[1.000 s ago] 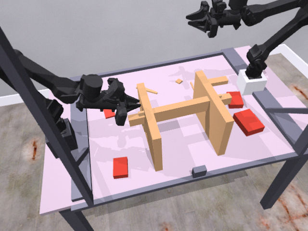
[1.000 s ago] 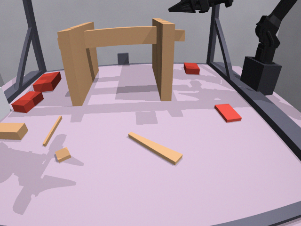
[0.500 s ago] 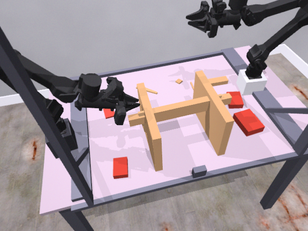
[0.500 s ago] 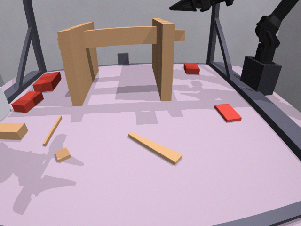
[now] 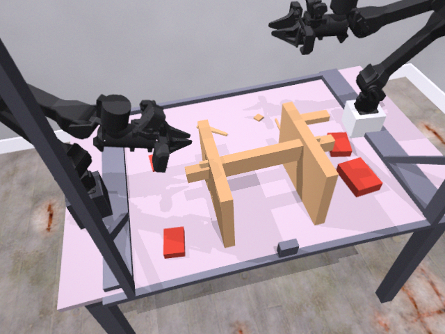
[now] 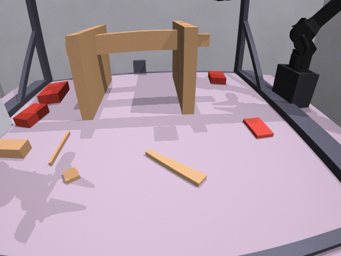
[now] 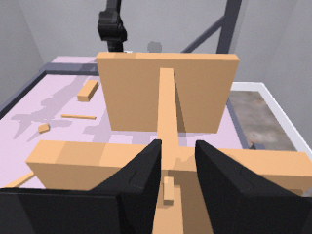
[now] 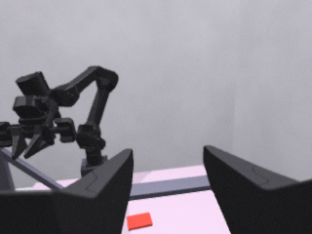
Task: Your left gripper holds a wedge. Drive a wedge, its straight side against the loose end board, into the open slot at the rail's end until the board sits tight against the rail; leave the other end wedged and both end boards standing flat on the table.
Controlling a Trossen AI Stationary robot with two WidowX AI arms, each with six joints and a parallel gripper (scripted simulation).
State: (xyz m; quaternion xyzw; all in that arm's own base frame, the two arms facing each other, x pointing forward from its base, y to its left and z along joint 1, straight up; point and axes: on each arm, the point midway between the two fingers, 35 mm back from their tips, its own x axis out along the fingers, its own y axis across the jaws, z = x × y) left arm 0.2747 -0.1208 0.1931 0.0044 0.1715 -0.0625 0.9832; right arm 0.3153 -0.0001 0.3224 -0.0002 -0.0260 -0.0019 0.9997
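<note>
Pale wood makes up the small tapered wedge [image 5: 204,164] [image 7: 168,191], seated in the long rail's [image 5: 262,156] [image 6: 137,41] [image 7: 167,107] slot outside the upright end board [image 5: 226,201] [image 6: 189,69] [image 7: 253,163]. The left end effector [image 5: 190,138] [image 7: 177,146], slightly parted, holds nothing; the right's [image 5: 270,29] [image 8: 168,148] fingers stand apart. Both boards stand; insertion looks done, tightness unconfirmed.

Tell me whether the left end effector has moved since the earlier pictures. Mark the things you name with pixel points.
Yes: in the top view, the left end effector [image 5: 190,139] [image 7: 177,146] [image 8: 19,158] has shifted toward picture upper left, away from the nearer end board [image 5: 228,223] [image 6: 189,69] [image 7: 253,161].
</note>
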